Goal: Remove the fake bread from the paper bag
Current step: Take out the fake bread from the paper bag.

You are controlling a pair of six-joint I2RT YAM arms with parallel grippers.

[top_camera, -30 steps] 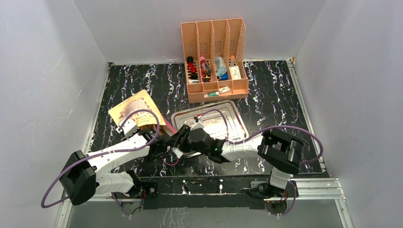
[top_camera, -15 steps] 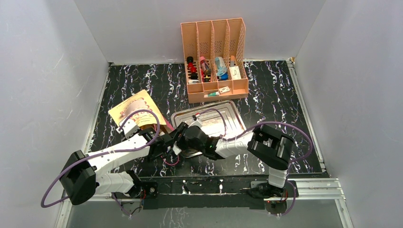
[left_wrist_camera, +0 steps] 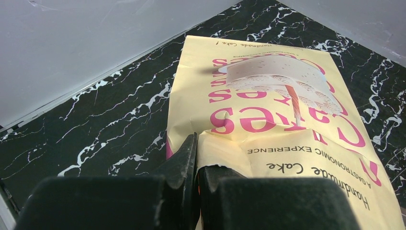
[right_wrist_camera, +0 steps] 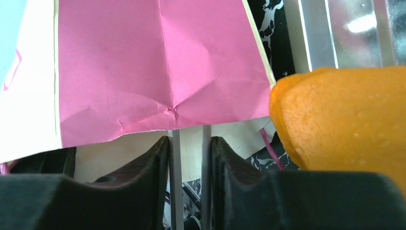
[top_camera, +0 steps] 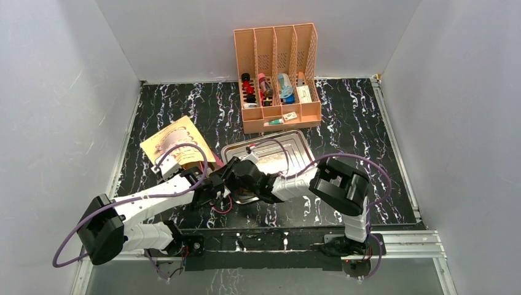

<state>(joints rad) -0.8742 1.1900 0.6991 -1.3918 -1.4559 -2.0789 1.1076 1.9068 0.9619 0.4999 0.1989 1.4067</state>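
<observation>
The paper bag (top_camera: 178, 143) lies flat on the left of the black marble table, cream with pink "Cakes" lettering (left_wrist_camera: 282, 120). My left gripper (top_camera: 209, 186) (left_wrist_camera: 197, 154) is shut on the bag's near edge at its mouth. My right gripper (top_camera: 228, 179) (right_wrist_camera: 189, 140) is right at the mouth, under the bag's pink side panel (right_wrist_camera: 153, 72). Its jaws stand open by a narrow gap, and nothing shows between them. The fake bread (right_wrist_camera: 344, 120), orange and rounded, sits just right of the right finger, outside the jaws. In the top view the arms hide it.
A metal tray (top_camera: 300, 153) (right_wrist_camera: 335, 28) lies just right of the bag's mouth. A peach slotted organizer (top_camera: 276, 80) with small items stands at the back. A pink cord handle (top_camera: 222, 210) trails toward the front edge. Grey walls enclose three sides.
The right arm has reached further left, bringing its gripper up to the bag's mouth, and its jaws have narrowed. The left gripper has kept its pinch on the bag, unmoved.
</observation>
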